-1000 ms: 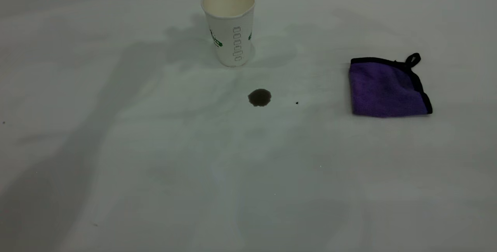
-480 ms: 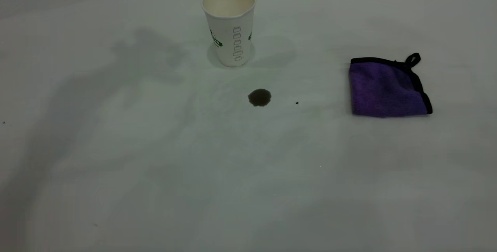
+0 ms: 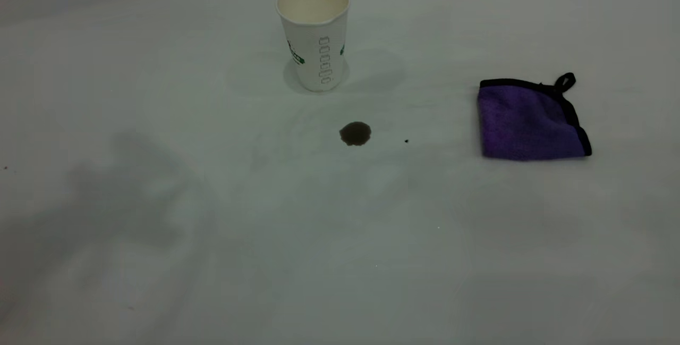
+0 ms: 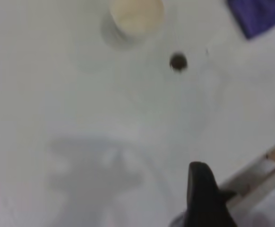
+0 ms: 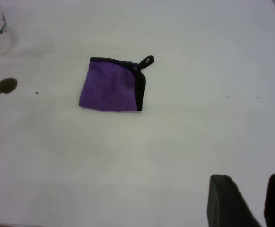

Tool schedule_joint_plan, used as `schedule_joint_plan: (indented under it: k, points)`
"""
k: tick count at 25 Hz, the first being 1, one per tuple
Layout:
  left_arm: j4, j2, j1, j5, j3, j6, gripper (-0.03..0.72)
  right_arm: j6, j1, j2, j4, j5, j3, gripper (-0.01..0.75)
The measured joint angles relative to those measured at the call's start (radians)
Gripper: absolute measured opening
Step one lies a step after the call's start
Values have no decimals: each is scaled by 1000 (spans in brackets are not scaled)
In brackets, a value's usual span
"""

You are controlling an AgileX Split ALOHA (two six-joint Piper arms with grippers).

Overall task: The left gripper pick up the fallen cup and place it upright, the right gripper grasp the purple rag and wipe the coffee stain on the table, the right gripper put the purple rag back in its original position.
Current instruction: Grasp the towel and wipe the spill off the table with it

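Observation:
The cup stands upright at the back middle of the table, mouth up; the left wrist view looks down on the cup. In front of it lies the small brown coffee stain. To the right the purple rag lies folded flat, its loop at the far corner. Neither gripper shows in the exterior view. My left gripper is open and empty, high over the table's near left, far from the cup. My right gripper hovers open and empty, well apart from the rag.
A tiny black speck sits just right of the stain. The left arm's shadow falls on the front left of the table. A wooden table edge shows beside the left gripper.
The left arm's shadow has slid from beside the cup to the table's front left. Cup, stain and rag have not moved.

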Motion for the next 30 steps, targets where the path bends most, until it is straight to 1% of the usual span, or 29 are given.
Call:
schedule_joint_plan:
  k: [4, 13, 14, 16, 19, 23, 26, 30]
  points:
    - [35, -143, 0, 0, 189, -13, 476, 0, 0, 0, 0, 0, 0, 238]
    - [37, -434, 1, -3, 645, -72, 476, 0, 0, 0, 0, 0, 0, 238]
    - [38, -468, 3, -6, 692, -77, 476, 0, 0, 0, 0, 0, 0, 238]
    - [40, -542, 32, -20, 768, -89, 476, 0, 0, 0, 0, 0, 0, 238]
    - [78, -675, 106, -39, 835, -129, 476, 0, 0, 0, 0, 0, 0, 238]
    - [162, -851, 178, -58, 889, -212, 476, 0, 0, 0, 0, 0, 0, 238]
    - [225, -972, 202, -56, 925, -277, 476, 0, 0, 0, 0, 0, 0, 238]
    - [268, -1119, 205, -51, 942, -333, 476, 0, 0, 0, 0, 0, 0, 238]
